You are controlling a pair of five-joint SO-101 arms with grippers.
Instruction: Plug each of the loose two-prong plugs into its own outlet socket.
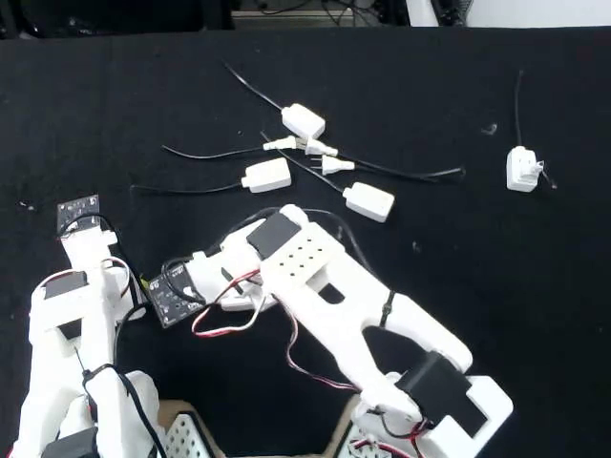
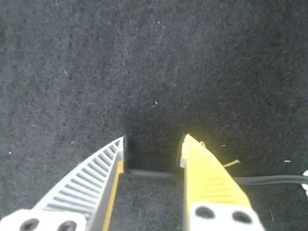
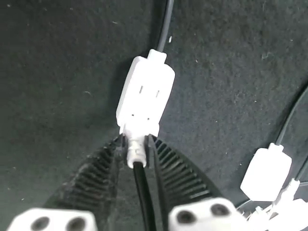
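Two white arms (image 1: 334, 305), black motor blocks (image 1: 444, 382), red and white wires (image 1: 292, 348), left fingers (image 2: 207, 178) ribbed grey and yellow, right fingers (image 3: 91, 183) ribbed black

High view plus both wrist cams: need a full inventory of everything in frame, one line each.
sockets: five, white, three clustered mid-table, one alone to the right, one at the right gripper
loose plugs: three, white, small, among the clustered sockets
held plug: one, white, butted against a white socket's end
cables: several, black, thin, trailing from sockets and plugs
cloth: one, black, covering the table
arms: two, white, at the near edge
left gripper: fingers open, one grey, one yellow, straddling a cable
right gripper: black fingers shut on the held plug
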